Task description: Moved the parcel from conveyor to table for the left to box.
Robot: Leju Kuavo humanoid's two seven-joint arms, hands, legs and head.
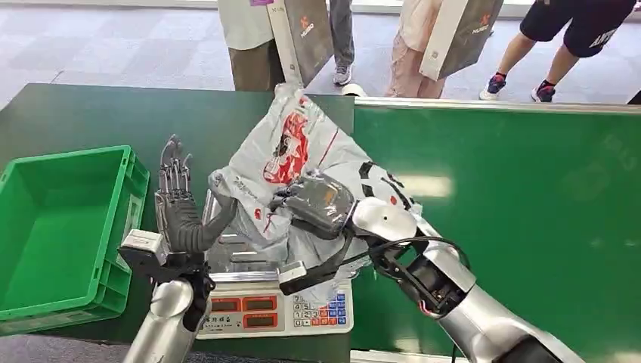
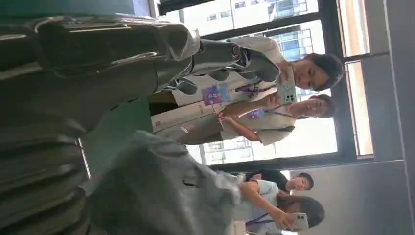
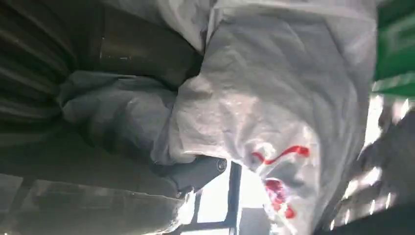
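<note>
- Parcel (image 1: 287, 151), a crumpled grey bag with red print, sits frame centre over the scale (image 1: 276, 306), straddling the table–conveyor (image 1: 514, 204) edge.
- Right hand (image 1: 317, 204) grips it.
- Left hand (image 1: 178, 208), fingers spread and empty, stands between parcel and bin (image 1: 60, 227).

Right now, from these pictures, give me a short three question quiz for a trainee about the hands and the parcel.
1. True or false: the right hand grips the grey parcel.
2. What lies under the parcel? A) a weighing scale B) a laptop C) a red tray
3. Fill in: the green crate sits on the robot's ____ side.

Key:
1. True; the fingers are closed on the plastic bag.
2. A; the scale with its keypad shows below the bag.
3. Left; beside the left hand, which is raised with straight fingers and holds nothing.
</note>
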